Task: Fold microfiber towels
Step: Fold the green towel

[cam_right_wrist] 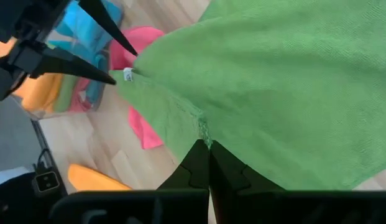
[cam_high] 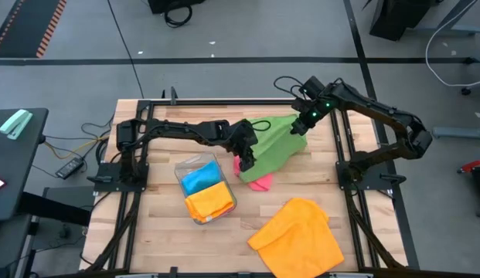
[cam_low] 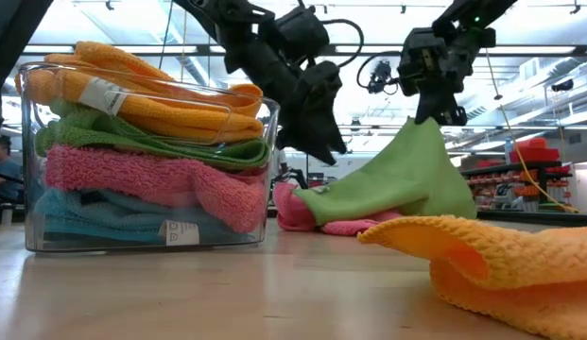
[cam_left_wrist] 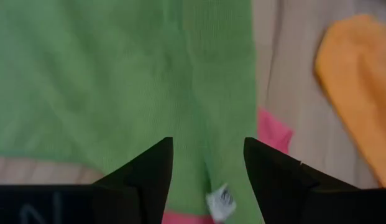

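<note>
A green microfiber towel (cam_high: 278,140) is raised at its far end and slopes down toward the table's near side, with my right gripper (cam_high: 303,123) shut on its top. Its lower corner, which carries a white tag (cam_left_wrist: 220,200), rests on a crumpled pink towel (cam_high: 259,182). My left gripper (cam_left_wrist: 208,168) is open, with one finger on either side of that tagged corner. I cannot tell whether it touches the cloth. An orange towel (cam_high: 297,235) lies crumpled at the near right. My right gripper pinches the green towel's hemmed edge (cam_right_wrist: 204,132) between its two shut fingers, slanting down from the table's far right. The cloth hangs below the fingers like a tent (cam_low: 411,175). Its lower part (cam_low: 354,203) lies on the pink towel and the table.
A small clear plastic tray (cam_high: 180,171) of folded towels stands left of centre, close to my left arm. In the low view it holds orange, green, pink and blue layers (cam_low: 142,161). Bare wood shows at the near left (cam_high: 158,247) and near the far right corner.
</note>
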Robot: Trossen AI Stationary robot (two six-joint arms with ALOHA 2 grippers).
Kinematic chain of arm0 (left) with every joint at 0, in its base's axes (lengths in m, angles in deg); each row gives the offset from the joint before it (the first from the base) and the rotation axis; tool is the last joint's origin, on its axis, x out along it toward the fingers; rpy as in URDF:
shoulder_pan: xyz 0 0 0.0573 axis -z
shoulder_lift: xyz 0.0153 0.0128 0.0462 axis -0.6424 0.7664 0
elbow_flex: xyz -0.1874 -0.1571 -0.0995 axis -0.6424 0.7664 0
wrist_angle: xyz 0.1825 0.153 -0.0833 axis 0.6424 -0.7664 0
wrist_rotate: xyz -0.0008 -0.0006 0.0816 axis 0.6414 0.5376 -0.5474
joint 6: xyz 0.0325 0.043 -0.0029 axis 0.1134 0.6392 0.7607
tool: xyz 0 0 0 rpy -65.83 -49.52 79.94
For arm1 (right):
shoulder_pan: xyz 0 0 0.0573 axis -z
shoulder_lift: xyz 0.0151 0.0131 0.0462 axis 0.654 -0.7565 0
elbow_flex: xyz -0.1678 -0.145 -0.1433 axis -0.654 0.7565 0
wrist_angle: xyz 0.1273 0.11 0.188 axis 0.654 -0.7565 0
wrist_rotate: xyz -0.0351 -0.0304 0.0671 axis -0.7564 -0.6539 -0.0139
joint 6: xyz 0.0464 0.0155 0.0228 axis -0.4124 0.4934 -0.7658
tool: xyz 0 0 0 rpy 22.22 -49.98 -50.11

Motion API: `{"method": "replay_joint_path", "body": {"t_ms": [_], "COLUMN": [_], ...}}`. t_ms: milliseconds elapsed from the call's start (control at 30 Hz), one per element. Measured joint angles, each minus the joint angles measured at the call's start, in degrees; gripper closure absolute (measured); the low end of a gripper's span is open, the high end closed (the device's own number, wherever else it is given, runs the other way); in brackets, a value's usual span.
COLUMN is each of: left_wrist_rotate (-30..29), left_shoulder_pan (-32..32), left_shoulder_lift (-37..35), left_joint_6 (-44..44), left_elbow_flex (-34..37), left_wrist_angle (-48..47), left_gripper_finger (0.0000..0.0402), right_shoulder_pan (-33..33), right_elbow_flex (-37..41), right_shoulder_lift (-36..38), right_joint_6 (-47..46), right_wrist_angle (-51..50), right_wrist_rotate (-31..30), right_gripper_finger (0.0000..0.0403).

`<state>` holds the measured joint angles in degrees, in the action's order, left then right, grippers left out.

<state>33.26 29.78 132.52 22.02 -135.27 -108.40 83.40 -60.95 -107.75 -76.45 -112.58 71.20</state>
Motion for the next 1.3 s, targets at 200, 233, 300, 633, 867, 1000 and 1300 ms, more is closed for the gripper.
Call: {"method": "replay_joint_path", "body": {"t_ms": [200,233,300,633,867,1000,1300], "left_wrist_rotate": [4.25,4.55,3.62,3.12,6.81,7.72,9.92], "left_shoulder_pan": [-0.27,-0.24,0.09,0.55,0.56,0.56,0.42], "left_shoulder_lift": [0.90,1.10,2.39,5.16,5.16,5.16,5.16], "left_joint_6": [-0.03,-0.02,0.36,-0.94,-0.08,1.81,2.95], "left_elbow_flex": [-0.08,-0.04,-0.19,-0.11,-0.11,-0.11,-0.11], "left_wrist_angle": [5.26,4.95,6.39,6.45,1.58,-2.03,-3.59], "left_gripper_finger": [0.0196,0.0198,0.0203,0.0229,0.0277,0.0305,0.0383], "right_shoulder_pan": [-0.31,-0.31,-0.31,-1.95,-1.93,-1.82,-1.82], "right_elbow_flex": [-0.02,-0.02,-0.02,-0.04,-0.04,-0.04,-0.04], "right_shoulder_lift": [3.91,4.70,6.11,9.59,10.09,10.16,10.16], "right_joint_6": [-1.24,-1.25,-1.50,-4.20,-4.25,-4.06,-4.21], "right_wrist_angle": [0.16,0.26,0.26,-0.51,-1.42,-1.51,-1.99], "right_wrist_rotate": [0.36,0.36,0.36,0.32,-1.11,-1.38,-1.56], "right_gripper_finger": [0.0401,0.0401,0.0401,0.0399,0.0397,0.0396,0.0395]}}
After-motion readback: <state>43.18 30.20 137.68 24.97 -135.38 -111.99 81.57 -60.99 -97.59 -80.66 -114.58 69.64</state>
